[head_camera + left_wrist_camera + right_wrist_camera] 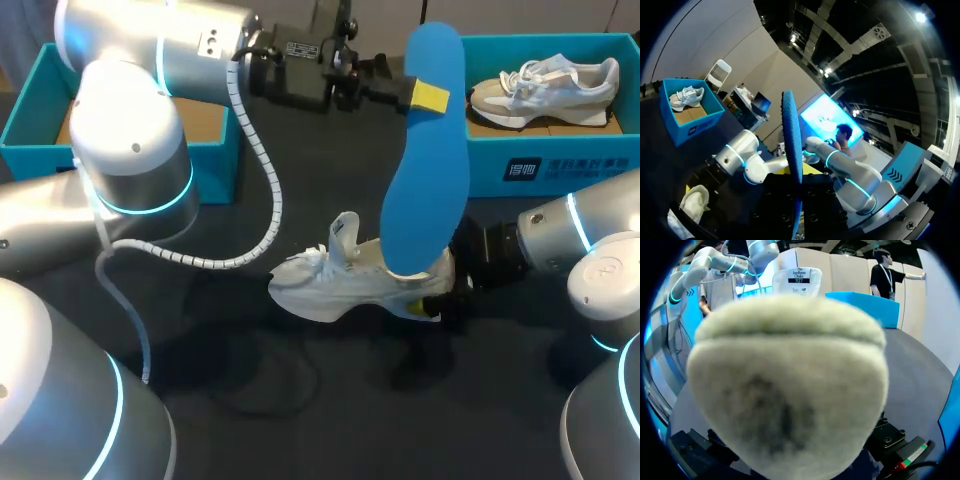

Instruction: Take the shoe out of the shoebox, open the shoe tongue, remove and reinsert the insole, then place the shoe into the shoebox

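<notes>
Holding the blue insole (425,170) upright, the left hand (430,97) pinches it near its upper end, its lower end well above the white shoe (345,280), likely lined up for reinsertion. The right hand (440,300), at the shoe's three o'clock, clamps the heel, steadying it on the tabletop (300,400). The shoebox (560,160) sits at two o'clock.

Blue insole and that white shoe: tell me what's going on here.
The left gripper holds the blue insole upright by its upper end, with its lower end well above the white shoe. The right gripper grips that shoe by the heel on the dark table. Whether the insole is coming out or going back in cannot be told. A second shoe lies in the blue shoebox behind.
</notes>
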Controlling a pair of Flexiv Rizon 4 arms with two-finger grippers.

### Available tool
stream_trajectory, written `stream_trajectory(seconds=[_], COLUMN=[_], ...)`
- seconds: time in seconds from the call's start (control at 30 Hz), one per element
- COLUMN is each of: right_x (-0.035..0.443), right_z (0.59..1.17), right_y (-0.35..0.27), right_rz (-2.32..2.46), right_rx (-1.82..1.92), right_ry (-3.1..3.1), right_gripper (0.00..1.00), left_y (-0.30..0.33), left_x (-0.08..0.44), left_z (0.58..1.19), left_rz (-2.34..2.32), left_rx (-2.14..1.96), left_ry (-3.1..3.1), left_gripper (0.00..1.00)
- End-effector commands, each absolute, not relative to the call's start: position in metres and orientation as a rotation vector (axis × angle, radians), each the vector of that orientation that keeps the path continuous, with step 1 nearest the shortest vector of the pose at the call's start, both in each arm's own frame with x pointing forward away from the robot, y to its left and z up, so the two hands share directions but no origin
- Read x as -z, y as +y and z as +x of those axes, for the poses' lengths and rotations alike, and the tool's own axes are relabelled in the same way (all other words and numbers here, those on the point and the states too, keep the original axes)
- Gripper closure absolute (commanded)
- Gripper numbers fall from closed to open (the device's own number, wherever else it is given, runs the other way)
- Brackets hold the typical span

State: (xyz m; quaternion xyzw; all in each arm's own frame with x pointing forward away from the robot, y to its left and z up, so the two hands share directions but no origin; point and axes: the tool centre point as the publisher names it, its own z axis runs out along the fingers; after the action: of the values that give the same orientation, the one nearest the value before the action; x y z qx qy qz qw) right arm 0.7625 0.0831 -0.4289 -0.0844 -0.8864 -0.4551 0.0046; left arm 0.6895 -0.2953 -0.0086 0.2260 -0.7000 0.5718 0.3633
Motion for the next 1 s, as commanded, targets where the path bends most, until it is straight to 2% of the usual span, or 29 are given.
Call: stream_trajectory(seconds=[0.03, 0.43, 1.0], right_x=[0.432, 0.432, 0.432], right_z=[0.763, 0.763, 0.763], right_y=[0.085, 0.085, 0.085], right_rz=[-0.268, -0.268, -0.268], right_rx=[1.417, 1.417, 1.417], right_ry=[-2.781, -2.781, -2.781], right_gripper=[1.00, 1.00, 1.00], left_y=[-0.296, -0.285, -0.280], left_x=[0.009, -0.003, -0.008], left_z=[0.689, 0.643, 0.611], left_rz=[0.582, 0.570, 0.620], left_rx=[-1.474, -1.443, -1.425], left_ry=[-1.799, -1.732, -1.668], left_gripper=[1.00, 1.00, 1.00])
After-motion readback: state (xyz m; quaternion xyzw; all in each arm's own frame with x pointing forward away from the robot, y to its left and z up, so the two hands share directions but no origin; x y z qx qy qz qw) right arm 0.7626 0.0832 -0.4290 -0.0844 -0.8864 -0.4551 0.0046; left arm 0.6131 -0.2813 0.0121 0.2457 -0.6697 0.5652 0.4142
